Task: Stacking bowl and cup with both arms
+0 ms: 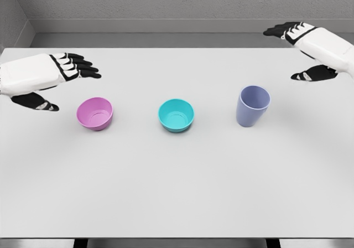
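Pink bowl [95,113], teal bowl [176,115], lilac cup [253,106] stand in a row, apart, on white worktop [177,187]. Left hand [61,71] and right hand [301,43] hover spread, holding nothing. Look like light, stiff, slick plastic; best pinched at rim or wall.

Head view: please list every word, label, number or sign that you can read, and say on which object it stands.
None: no readable text in this view.
The pink bowl, the teal bowl, the lavender cup, the white table and both hands, left and right, are all plain.
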### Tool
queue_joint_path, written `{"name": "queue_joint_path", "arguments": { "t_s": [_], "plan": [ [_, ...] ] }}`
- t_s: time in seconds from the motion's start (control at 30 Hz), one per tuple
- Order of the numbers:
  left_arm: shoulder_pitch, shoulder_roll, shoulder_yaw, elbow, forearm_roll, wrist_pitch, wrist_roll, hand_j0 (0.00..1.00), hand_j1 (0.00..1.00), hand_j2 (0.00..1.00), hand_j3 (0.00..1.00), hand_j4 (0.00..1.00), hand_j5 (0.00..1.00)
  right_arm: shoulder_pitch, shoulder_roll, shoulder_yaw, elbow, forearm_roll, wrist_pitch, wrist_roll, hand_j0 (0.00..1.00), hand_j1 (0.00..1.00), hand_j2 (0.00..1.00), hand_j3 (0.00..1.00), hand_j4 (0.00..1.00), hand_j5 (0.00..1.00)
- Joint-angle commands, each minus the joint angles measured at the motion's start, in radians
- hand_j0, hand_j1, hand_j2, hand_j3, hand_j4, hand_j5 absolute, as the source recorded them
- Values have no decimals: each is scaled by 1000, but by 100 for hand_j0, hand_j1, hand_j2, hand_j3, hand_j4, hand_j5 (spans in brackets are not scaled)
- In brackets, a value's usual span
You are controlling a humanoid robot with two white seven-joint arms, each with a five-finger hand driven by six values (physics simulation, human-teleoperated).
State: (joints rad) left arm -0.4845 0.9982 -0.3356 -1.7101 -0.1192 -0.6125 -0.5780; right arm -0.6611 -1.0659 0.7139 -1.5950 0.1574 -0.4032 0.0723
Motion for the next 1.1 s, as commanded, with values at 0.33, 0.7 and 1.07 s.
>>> {"name": "queue_joint_path", "arguments": {
  "t_s": [0.33,0.7,1.07],
  "plan": [
    [-264,-113,-273,158,40,2,-33,100,100,100,100,100,100,-40,-97,82,-80,151,4,6,100,100,100,100,100,100],
    [-296,-75,-329,190,-82,2,-33,100,100,100,100,100,100,-78,81,186,43,214,153,11,100,100,100,100,100,100],
    [-336,-69,-471,241,-114,2,-33,100,100,100,100,100,100,-241,-5,406,58,221,152,9,100,100,100,100,100,100]
  ]
}}
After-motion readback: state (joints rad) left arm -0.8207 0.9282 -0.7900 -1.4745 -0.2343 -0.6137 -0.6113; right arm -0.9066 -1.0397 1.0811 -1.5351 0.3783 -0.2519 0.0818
